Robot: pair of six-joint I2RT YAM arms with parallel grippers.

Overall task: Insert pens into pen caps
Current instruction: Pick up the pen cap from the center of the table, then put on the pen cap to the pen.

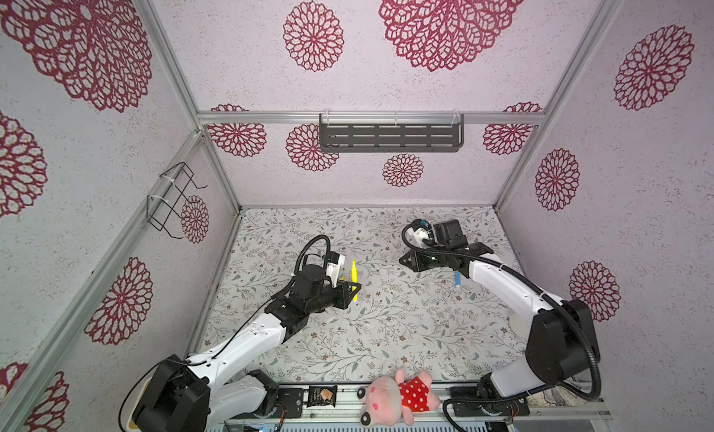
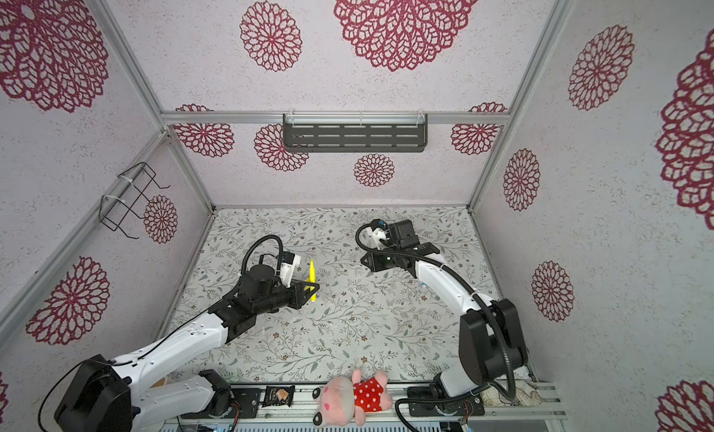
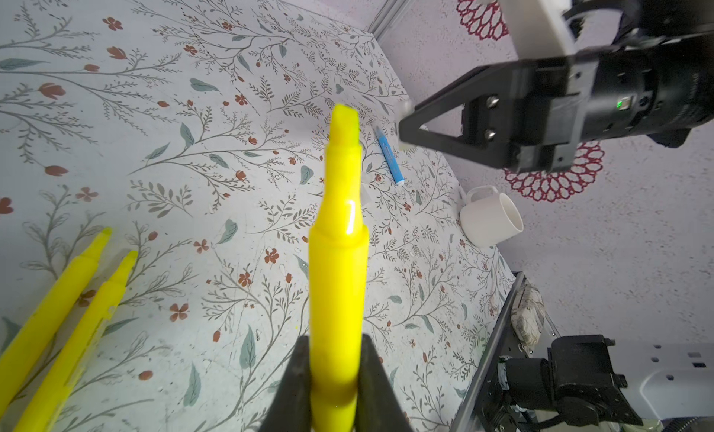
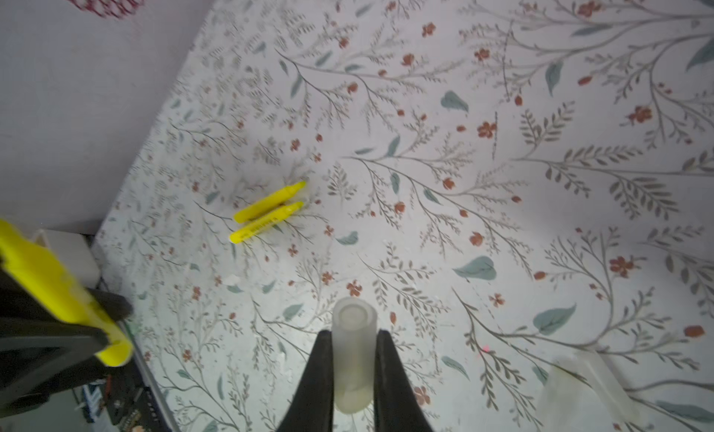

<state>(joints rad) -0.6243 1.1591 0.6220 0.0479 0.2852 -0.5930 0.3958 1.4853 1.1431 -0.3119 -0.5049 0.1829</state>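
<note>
My left gripper (image 3: 335, 372) is shut on a yellow pen (image 3: 336, 256), whose tapered tip points away from the wrist. In both top views the held pen (image 1: 354, 277) (image 2: 312, 277) hangs over the table's middle left. My right gripper (image 4: 353, 372) is shut on a whitish translucent pen cap (image 4: 353, 349) with its open end forward. That gripper (image 1: 403, 261) faces the left gripper (image 1: 356, 288) across a gap. Two more yellow pens (image 4: 270, 200) (image 4: 266, 223) lie side by side on the cover. A blue pen (image 3: 389, 156) (image 1: 457, 279) lies beside the right arm. Another cap (image 4: 579, 383) rests blurred on the cover.
A white mug (image 3: 490, 217) stands upright by the right wall. A pink plush toy (image 1: 398, 397) and a dark snack packet (image 1: 322, 396) sit on the front rail. A slotted shelf (image 1: 390, 134) and a wire basket (image 1: 174, 198) hang on the walls.
</note>
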